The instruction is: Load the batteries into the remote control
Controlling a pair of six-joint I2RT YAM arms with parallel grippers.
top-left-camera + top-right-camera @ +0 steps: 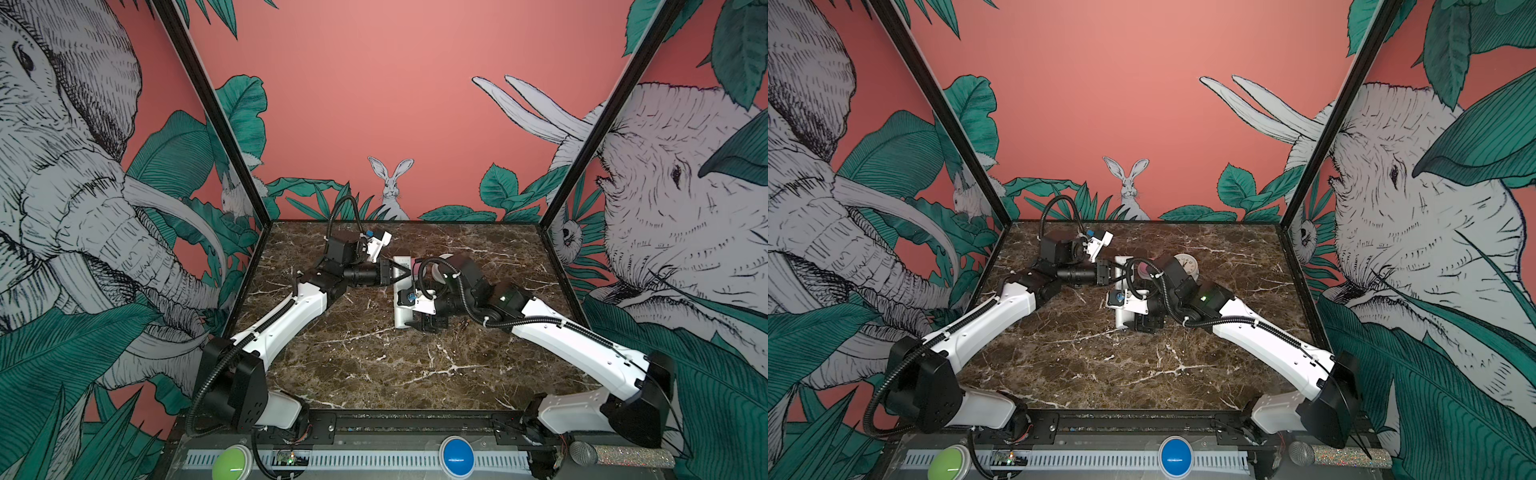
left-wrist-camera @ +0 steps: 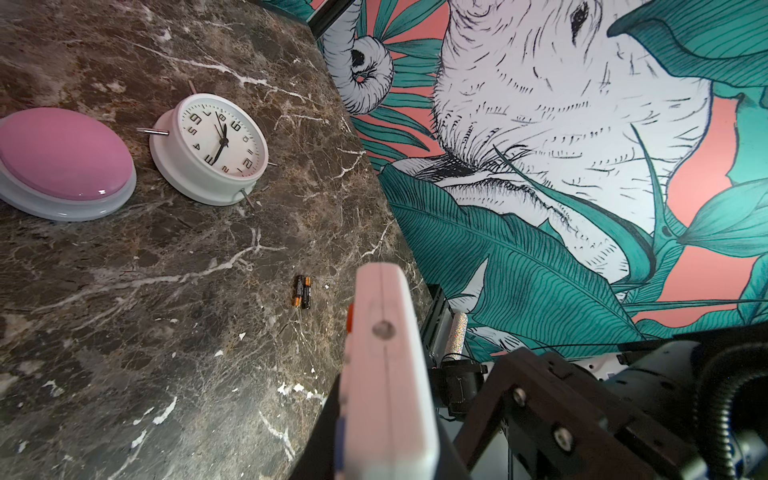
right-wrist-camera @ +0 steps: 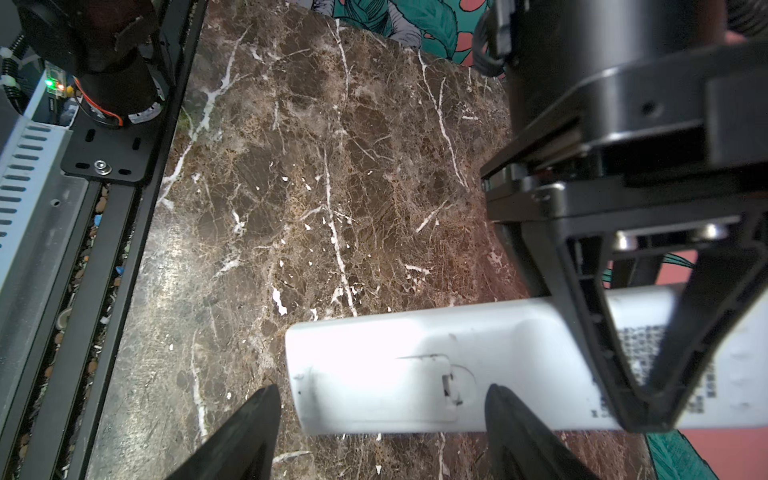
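White remote control [image 3: 415, 365], plain back, printed label [image 3: 640, 345]

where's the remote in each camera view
In a top view: slim white rectangular plastic remote control, mid-table between both arms, running near to far.
In a top view: same spot, far end partly behind cables.
Left wrist: close foreground, seen end-on.
Right wrist: plain white back facing the camera.
Shared landmark: brown white-veined marble tabletop beneath it in all four.
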